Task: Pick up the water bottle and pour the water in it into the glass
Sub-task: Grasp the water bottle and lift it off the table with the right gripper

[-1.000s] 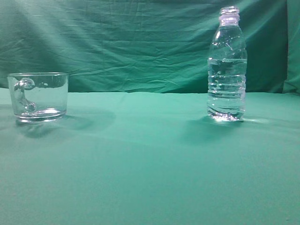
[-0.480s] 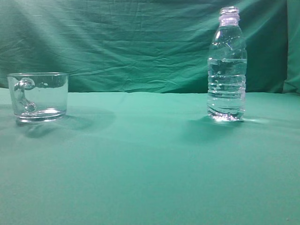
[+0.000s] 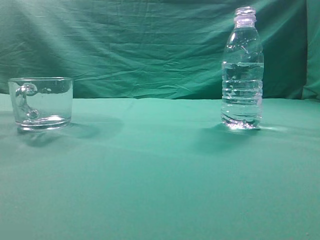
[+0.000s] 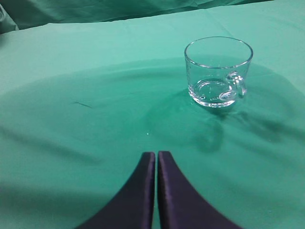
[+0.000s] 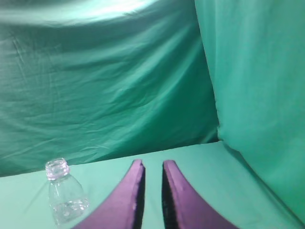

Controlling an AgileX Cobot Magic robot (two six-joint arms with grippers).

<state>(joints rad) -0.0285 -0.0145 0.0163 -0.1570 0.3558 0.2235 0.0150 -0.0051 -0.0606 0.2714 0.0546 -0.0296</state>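
Observation:
The water bottle (image 3: 242,70) stands upright and uncapped at the right of the green table. The water (image 3: 242,97) fills it to a faint line a little above half height. The glass (image 3: 41,102), a short clear mug, stands at the left with its handle facing the camera, and looks empty. Neither gripper shows in the exterior view. In the left wrist view my left gripper (image 4: 156,153) is shut and empty, with the glass (image 4: 218,71) ahead to its right. In the right wrist view my right gripper (image 5: 152,163) is empty with a narrow gap between its fingers. The bottle (image 5: 64,195) stands to its lower left.
A green cloth (image 3: 150,165) covers the table, and a wrinkled green backdrop (image 3: 140,45) hangs behind it. In the right wrist view a green side curtain (image 5: 257,95) closes off the right.

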